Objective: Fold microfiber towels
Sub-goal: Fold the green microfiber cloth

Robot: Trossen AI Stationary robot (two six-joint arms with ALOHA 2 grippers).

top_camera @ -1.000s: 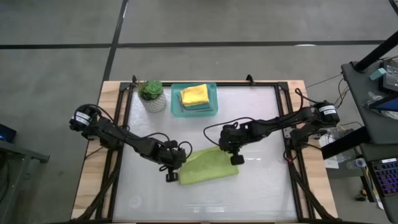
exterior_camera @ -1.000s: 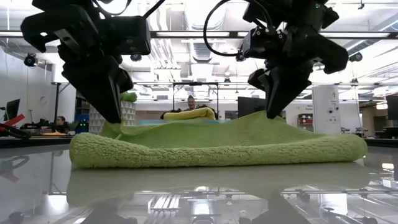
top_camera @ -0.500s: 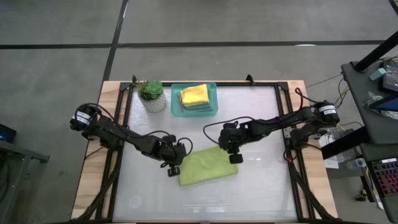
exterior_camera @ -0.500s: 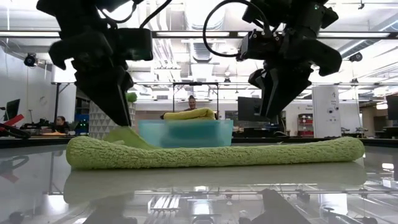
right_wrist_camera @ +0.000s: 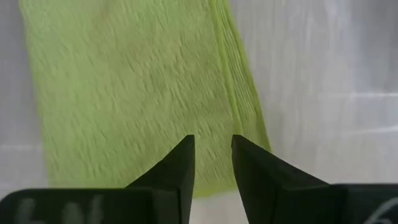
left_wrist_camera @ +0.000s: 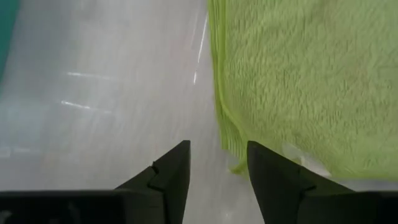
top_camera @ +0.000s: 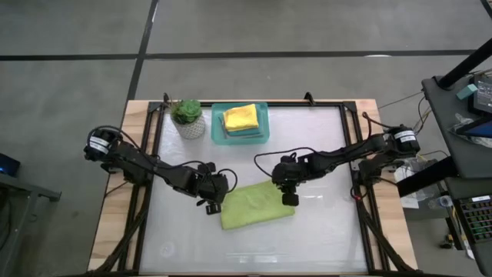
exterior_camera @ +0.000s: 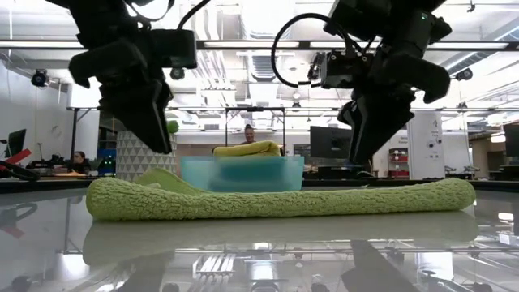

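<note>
A lime green microfiber towel (top_camera: 257, 205) lies folded flat on the white table, a long low strip in the low view (exterior_camera: 276, 199). My left gripper (top_camera: 212, 206) hangs open just off the towel's left end, above bare table beside its hemmed edge (left_wrist_camera: 219, 93). Open too, with a narrower gap, my right gripper (top_camera: 290, 198) hangs over the towel's far right corner (right_wrist_camera: 249, 118). In the low view both grippers hang clear above the cloth. A yellow towel (top_camera: 241, 117) lies on top of darker ones in the teal tray (top_camera: 217, 127).
The teal tray stands at the table's far edge, with a potted plant (top_camera: 187, 119) to its left. Bare white table lies nearer than the green towel and to its right. A person sits in the room behind (exterior_camera: 247, 134).
Both grippers have let go of the green towel's upper layer, which they held raised in a hump. That layer has dropped, and the towel now lies flat and folded. My left gripper has moved a little toward the table's far side, off the cloth.
</note>
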